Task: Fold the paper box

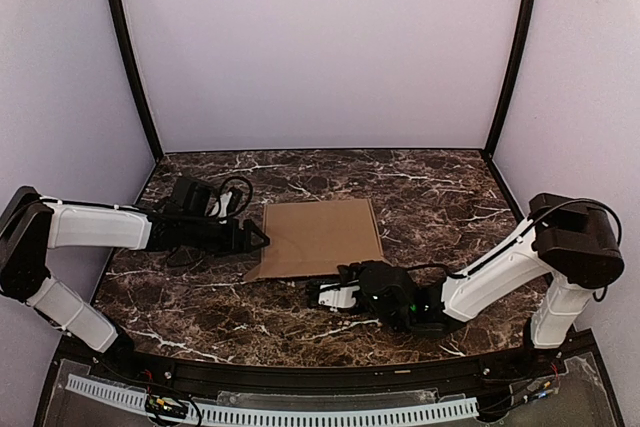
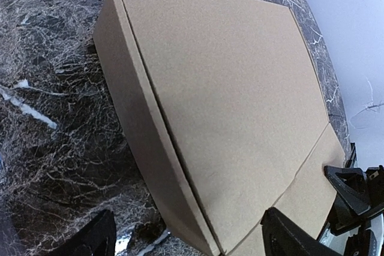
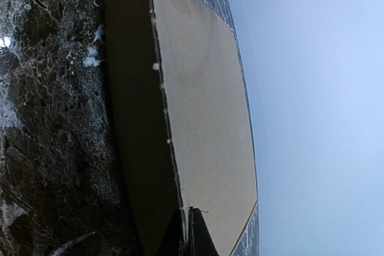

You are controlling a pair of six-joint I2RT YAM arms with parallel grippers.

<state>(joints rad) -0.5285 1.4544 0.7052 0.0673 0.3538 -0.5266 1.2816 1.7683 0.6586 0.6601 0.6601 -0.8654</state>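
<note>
Cardboard, plain brown and unprinted, made up the one paper box [image 1: 322, 237] in the scene. It lay flat on a dark marble table [image 1: 450, 197] with white veins, about midway between the two arms. One box, one table, two arms and two grippers were all there was to count.

The box rested with its broad face up and looked shallow. From the left wrist a low side wall showed along the edge facing that arm. From above it looked nearly square, a little wider across the table than deep, so its long axis ran roughly left to right, with its edges close to square with the table. A small flap [image 1: 252, 271] stuck out at the near left corner, above the marble.

The left gripper [image 1: 258, 238] hovered just beside the left edge of the box, pointing at it. Its jaws stood wide apart and touched nothing, with the side wall of the box between them in the wrist view.

The right gripper [image 1: 345, 275] sat low at the near edge of the box, reaching in from the right. Its jaws were drawn fully together. From the right wrist, the fingertips [image 3: 195, 232] met right at the seam where the top panel joined the near wall, touching the cardboard there. I could not tell whether a layer of cardboard was pinched between them.
</note>
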